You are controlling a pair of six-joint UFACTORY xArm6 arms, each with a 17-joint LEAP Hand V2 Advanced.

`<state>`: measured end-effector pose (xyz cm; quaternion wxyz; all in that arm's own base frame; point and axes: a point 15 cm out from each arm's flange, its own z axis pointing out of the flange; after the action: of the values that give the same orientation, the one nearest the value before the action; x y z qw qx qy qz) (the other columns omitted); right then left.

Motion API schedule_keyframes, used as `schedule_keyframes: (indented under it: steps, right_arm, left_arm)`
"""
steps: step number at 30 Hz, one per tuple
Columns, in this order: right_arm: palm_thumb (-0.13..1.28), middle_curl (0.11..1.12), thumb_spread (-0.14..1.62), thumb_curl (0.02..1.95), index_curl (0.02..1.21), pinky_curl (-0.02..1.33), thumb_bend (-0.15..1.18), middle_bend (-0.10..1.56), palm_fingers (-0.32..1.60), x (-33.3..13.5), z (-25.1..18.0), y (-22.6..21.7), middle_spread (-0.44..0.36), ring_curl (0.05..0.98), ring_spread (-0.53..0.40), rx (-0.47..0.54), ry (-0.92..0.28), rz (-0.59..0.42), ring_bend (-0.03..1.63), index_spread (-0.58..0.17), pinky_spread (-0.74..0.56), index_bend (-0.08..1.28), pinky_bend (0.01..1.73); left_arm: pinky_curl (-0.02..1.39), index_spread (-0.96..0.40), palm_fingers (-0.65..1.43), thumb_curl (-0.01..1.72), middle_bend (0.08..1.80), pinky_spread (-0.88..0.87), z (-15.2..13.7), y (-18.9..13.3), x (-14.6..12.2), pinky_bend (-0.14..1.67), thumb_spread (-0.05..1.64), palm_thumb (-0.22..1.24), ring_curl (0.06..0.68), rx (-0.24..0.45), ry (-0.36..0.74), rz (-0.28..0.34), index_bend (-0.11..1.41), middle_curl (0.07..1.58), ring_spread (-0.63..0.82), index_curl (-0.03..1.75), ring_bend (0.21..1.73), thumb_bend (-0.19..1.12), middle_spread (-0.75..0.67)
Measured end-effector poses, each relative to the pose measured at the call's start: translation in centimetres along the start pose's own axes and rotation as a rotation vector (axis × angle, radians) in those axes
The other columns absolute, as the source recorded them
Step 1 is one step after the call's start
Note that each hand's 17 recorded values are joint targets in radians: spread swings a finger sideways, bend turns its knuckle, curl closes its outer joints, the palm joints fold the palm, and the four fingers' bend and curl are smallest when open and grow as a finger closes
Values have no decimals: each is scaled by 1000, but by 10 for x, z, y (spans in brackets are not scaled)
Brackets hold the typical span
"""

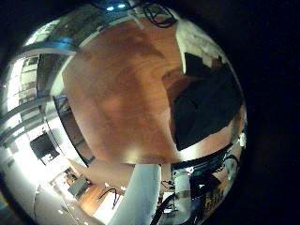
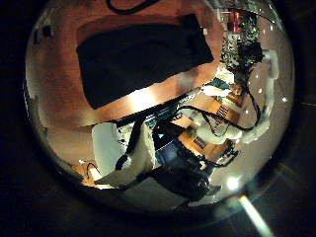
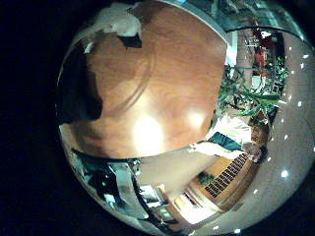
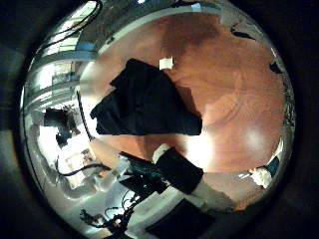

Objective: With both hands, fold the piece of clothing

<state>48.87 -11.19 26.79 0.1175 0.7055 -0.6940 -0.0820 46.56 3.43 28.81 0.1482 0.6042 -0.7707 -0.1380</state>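
Wooden table (image 4: 234,85) held a dark garment (image 4: 145,100), lying rumpled w/ nothing gripping it. We judged both hands sat well above, prob. to survey before grasping; finger state couldn't be told.

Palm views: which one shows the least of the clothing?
The right little finger side one: only a sliver of the clothing shows there; others show more.
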Motion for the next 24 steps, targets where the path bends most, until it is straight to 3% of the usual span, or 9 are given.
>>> schedule_keyframes:
  steps: [7,13,18,21,23,24]
  right_arm:
    - [404,475,1141,281,455,424,-22,481,110,-18,68,5,-70,370,-43,-142,-18,-39,854,-340,354,181,768]
    - [407,443,1079,289,416,390,-25,437,138,-39,102,-3,-51,341,-2,-211,-13,-76,815,-321,383,171,748]
    - [454,440,1055,304,398,362,-14,463,290,-58,118,-7,-63,337,-48,-252,12,-115,870,-303,311,182,715]
    - [567,485,1052,340,405,347,7,612,855,-64,124,-8,-153,349,-186,-263,16,-132,1004,-351,36,225,818]
    - [632,538,1057,361,454,372,17,725,1238,-65,126,-8,-185,378,-214,-268,16,-139,1066,-391,-139,309,912]
    - [659,568,1063,370,500,404,20,774,1250,-65,127,-7,-193,407,-219,-269,16,-139,1086,-403,-187,377,948]
  left_arm:
    - [653,-21,-18,348,164,313,11,11,24,357,1138,313,297,-23,19,36,164,434,273,548,752,-22,288]
    - [589,-13,3,342,168,377,16,13,41,359,1138,313,281,-14,13,64,174,382,295,488,727,-21,292]
    - [549,-11,16,338,169,396,31,17,51,365,1141,317,272,-31,20,76,177,352,301,454,715,-20,291]
    - [530,-10,23,336,171,400,37,15,58,369,1142,318,267,-27,20,85,177,340,303,439,708,-21,287]
    - [521,-10,26,332,171,401,44,19,62,370,1144,314,265,-41,20,89,177,335,304,433,705,-22,285]
    - [513,-10,29,331,171,401,48,21,64,372,1145,313,264,-47,21,89,177,330,304,427,702,-22,284]
